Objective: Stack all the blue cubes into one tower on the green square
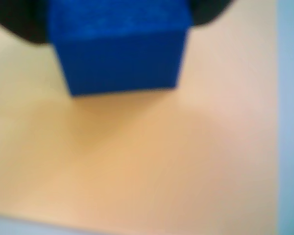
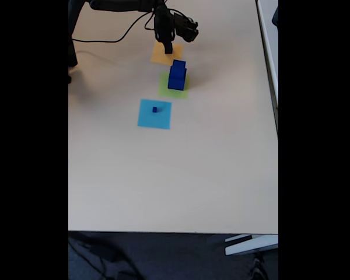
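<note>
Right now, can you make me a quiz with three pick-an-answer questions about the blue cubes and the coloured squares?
1. How do the blue cubes on the green square stand?
A. side by side
B. stacked on each other
C. tipped onto the table

2. Where is the tiniest blue cube?
A. on the stack
B. on the orange square
C. on the light-blue square

3. How many coloured squares lie on the table?
A. two
B. three
C. five

Answers:
1 B: the fixed view shows one cube resting on top of another.
2 C: it sits alone in the middle of that square.
3 B: there is the orange square, the green one and the light-blue one.
</note>
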Motion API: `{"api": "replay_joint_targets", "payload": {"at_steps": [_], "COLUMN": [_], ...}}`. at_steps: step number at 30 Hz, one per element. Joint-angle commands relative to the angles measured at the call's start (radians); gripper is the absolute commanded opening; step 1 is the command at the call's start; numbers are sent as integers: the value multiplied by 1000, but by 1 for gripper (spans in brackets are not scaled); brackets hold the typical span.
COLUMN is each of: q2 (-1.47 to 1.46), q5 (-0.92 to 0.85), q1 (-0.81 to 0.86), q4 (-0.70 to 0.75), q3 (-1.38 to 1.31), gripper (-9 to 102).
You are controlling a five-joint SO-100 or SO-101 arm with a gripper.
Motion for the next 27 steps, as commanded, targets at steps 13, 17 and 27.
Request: {"api": "replay_joint_targets", "payload": {"at_steps": [13,17,27], "q2": [258,298,362], "q5": [-288,-348,-365], "q1": [127,175,304], "q4": [-14,-25,-2], "q3": [-255,-256,-196], "gripper": [0,0,0]}}
